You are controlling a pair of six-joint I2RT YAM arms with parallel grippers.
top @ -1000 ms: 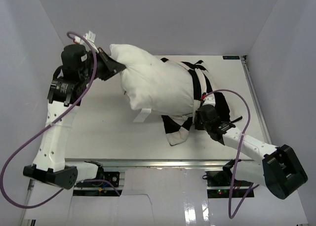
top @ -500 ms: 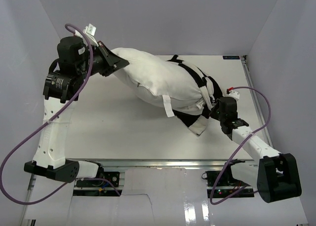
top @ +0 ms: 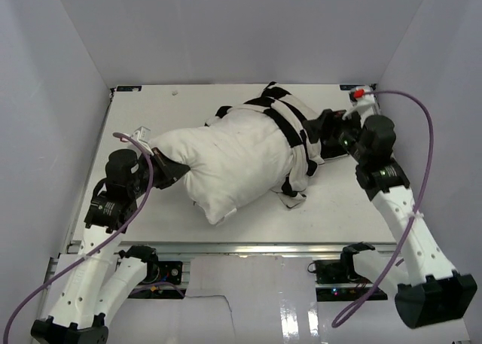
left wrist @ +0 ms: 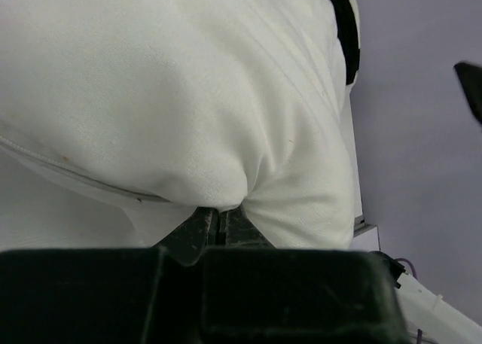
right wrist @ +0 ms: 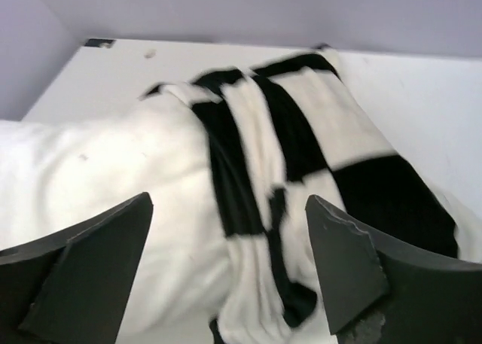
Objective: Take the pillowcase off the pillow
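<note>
The pillow [top: 226, 167] was a plump, rounded rectangle of plain white woven fabric, softly creased. It lay slantwise across the middle of the overhead frame on the smooth white table [top: 151, 111]. Its lower-left end was bare. Its upper-right end sat inside the pillowcase [top: 290, 118], a limp cloth of large black and white squares, bunched into ridged folds around that end. A loose flap of the cover trailed toward the lower centre-right and showed a white inside.

The left gripper [top: 167, 171], at the left-centre of the overhead frame, was clamped narrow on the pillow's bare end. In the left wrist view its 2 dark fingers [left wrist: 207, 227] met with white fabric puckered between them. The right gripper [top: 335, 129], at the upper right, stood spread wide and held nothing. In the right wrist view its 2 black fingers [right wrist: 90, 261] framed the checkered cloth, which lay beyond them.

The covered end lay close to the table's top edge. The pillow's lowest corner came near the bottom edge. Bare tabletop showed at the upper left and lower right. Plain grey walls [top: 68, 73] rose along the left, top and right edges.
</note>
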